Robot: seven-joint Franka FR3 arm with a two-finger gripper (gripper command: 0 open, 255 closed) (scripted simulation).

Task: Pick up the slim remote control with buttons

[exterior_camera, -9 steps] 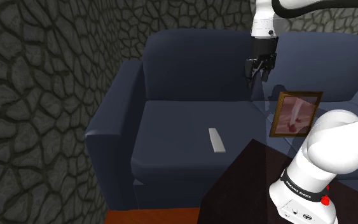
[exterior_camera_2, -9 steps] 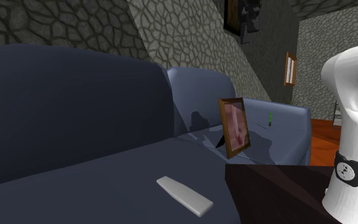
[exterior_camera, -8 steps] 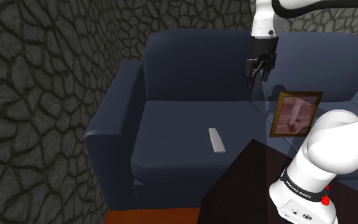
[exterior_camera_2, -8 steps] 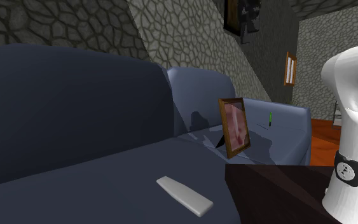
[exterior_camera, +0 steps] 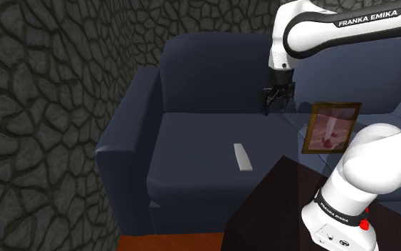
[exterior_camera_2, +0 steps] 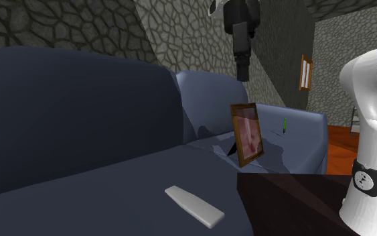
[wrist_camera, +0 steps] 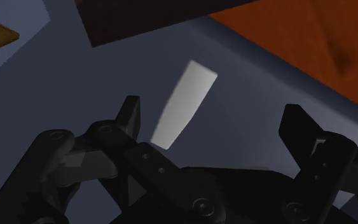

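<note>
Gripper (exterior_camera: 275,108) is wide open and holds nothing: in the wrist view both black fingers (wrist_camera: 130,114) stand well apart, and the remote (wrist_camera: 184,105) shows in the gap but farther off, untouched. The gripper hangs pointing down over the far part of the sofa (exterior_camera: 191,135) seat, close to the backrest. I read that as a pre-grasp hover, jaws spread to drop either side of the remote's narrow width. The remote lies flat on the seat cushion, nearer the front edge. It is to the shoulder view's left of the gripper and well below it, just off the corner of the dark stand (exterior_camera: 270,207). Its long axis sits skewed to the finger line, so a wrist twist is probably needed before descent. It is slim and lies on a soft cushion, so expect a low pinch, with the fingers likely pressing into the seat. To the shoulder view's right a picture frame (exterior_camera: 330,128) stands on the seat, propped on its back strut, near the gripper and worth avoiding. Count: one arm, one gripper, two fingers, one remote, one picture frame, two wall pictures (exterior_camera_2: 255,17), one small green thing (exterior_camera_2: 284,125) farther along, can't tell what.
</note>
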